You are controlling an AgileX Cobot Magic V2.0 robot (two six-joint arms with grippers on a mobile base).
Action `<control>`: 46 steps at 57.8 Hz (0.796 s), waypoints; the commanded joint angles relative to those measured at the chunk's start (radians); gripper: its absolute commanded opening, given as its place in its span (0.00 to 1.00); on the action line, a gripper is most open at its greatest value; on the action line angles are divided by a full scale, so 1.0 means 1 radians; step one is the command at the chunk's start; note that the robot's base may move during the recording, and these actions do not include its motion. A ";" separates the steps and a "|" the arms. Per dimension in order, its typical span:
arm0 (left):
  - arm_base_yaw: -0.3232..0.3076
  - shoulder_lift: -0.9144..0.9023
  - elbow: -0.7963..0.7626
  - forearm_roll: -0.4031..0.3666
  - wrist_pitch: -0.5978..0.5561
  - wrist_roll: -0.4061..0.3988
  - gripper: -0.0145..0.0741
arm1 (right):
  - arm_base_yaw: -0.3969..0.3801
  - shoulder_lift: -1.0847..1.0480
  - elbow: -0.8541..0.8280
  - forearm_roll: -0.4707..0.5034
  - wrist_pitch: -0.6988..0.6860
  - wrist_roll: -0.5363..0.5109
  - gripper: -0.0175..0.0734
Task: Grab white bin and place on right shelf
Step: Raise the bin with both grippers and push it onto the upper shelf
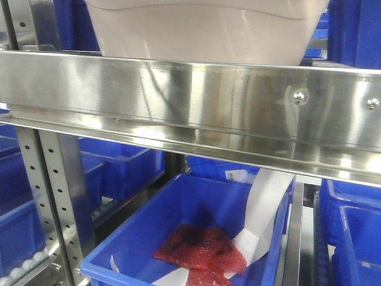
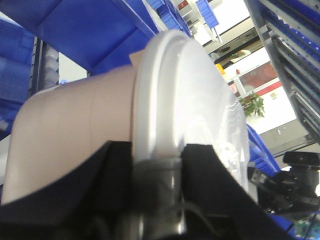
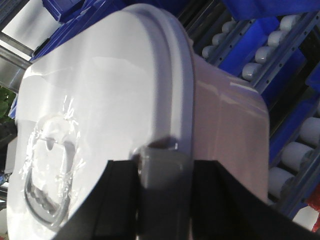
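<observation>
The white bin [image 1: 208, 30] fills the top of the front view, just behind and above the broad mirror-like front rail of the right shelf [image 1: 178, 95]. The rail hides its base, so I cannot tell whether it rests on the shelf. In the left wrist view the bin [image 2: 80, 130] lies sideways, its white lid [image 2: 195, 100] facing right. My left gripper [image 2: 157, 150] is shut on a grey clasp at the lid's rim. In the right wrist view my right gripper [image 3: 164, 162] is shut on a like grey clasp at the rim of the bin [image 3: 225, 120].
Below the rail stands an open blue crate [image 1: 178, 226] holding red bags [image 1: 199, 250] and a white paper strip [image 1: 265, 208]. A perforated steel upright [image 1: 56, 196] stands left. More blue crates [image 1: 357, 232] sit right. White roller tracks [image 3: 260, 65] run behind the bin.
</observation>
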 commanded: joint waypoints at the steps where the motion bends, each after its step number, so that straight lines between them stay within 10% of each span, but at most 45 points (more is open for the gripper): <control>1: -0.070 -0.046 -0.035 -0.079 0.236 0.006 0.55 | 0.050 -0.044 -0.035 0.076 0.172 -0.040 0.74; 6: -0.070 -0.046 -0.035 -0.079 0.234 0.006 0.71 | 0.050 -0.044 -0.035 0.056 0.140 -0.043 0.90; 20: -0.067 -0.046 -0.057 -0.033 0.211 0.008 0.79 | 0.036 -0.044 -0.047 -0.003 0.031 -0.070 0.89; 46: -0.067 -0.046 -0.324 0.573 0.258 -0.141 0.77 | -0.039 -0.076 -0.145 -0.219 -0.010 -0.069 0.89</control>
